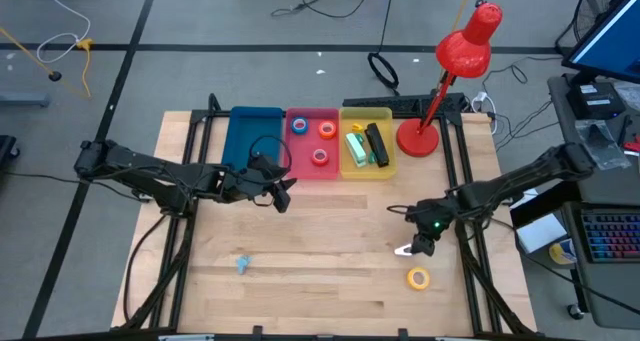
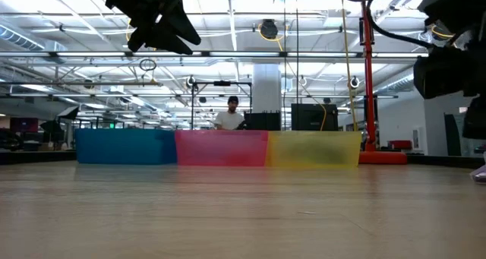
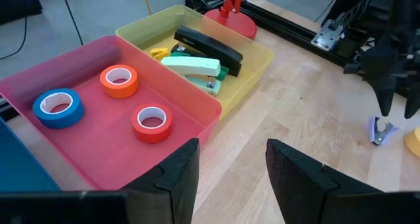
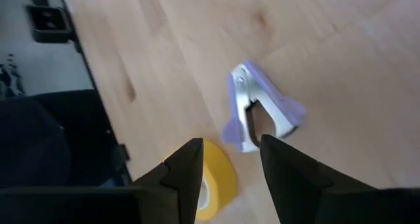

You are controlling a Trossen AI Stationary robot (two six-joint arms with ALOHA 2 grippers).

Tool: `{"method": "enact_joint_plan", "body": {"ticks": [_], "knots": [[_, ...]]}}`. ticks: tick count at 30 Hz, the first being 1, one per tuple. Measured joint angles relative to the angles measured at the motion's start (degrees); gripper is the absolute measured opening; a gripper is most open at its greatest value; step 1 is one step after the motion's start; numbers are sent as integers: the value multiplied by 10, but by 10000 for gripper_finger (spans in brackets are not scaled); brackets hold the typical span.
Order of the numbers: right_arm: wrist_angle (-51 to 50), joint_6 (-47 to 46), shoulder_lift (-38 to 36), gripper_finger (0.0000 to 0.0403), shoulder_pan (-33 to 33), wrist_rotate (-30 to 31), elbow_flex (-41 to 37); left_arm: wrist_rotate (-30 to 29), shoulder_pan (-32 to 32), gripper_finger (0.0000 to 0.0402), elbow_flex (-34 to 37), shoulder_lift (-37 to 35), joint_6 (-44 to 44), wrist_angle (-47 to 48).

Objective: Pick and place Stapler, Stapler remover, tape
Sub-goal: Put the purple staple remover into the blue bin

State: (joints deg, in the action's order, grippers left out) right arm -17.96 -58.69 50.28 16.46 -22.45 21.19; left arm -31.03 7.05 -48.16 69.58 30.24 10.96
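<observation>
1. Your right tool hangs over the right part of the tabletop, fingers apart, holding nothing.
2. Just ahead of those fingers you see the lilac stapler remover lying on the wood, free of the tool.
3. The yellow tape roll lies on the tabletop just beside the remover, toward the front edge.
4. Your left tool hovers near the front wall of the red bin, fingers apart and empty.
5. In the red bin you find the blue tape roll, the orange tape roll and the red tape roll, all lying flat and apart from each other.
6. The yellow bin holds a black stapler and a pale green stapler side by side.
7. The blue bin stands to the left of the red one.
8. A small blue object lies on the front left of the tabletop; you cannot tell what it is.
9. A red desk lamp stands beside the yellow bin.
</observation>
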Motion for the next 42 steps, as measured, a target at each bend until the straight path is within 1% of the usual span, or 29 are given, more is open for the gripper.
{"method": "enact_joint_plan", "body": {"ticks": [3,6,10,14,18,24,35,42], "knots": [[2,6,-16,143,-6,7,0,0,0,177,0,0,0,0],[6,33,-24,144,-8,33,0,0,0,177,0,0,0,0],[17,110,-25,141,-8,73,0,0,0,177,0,0,0,0],[24,213,-25,137,-8,106,0,0,0,177,0,0,0,0],[23,301,-16,135,-8,104,0,0,0,177,0,0,0,0],[23,386,19,135,-8,105,0,0,0,177,0,0,1,0],[30,426,80,135,-7,103,0,0,0,177,0,0,1,0],[35,432,105,121,-7,102,1,0,0,177,0,0,0,0]]}}
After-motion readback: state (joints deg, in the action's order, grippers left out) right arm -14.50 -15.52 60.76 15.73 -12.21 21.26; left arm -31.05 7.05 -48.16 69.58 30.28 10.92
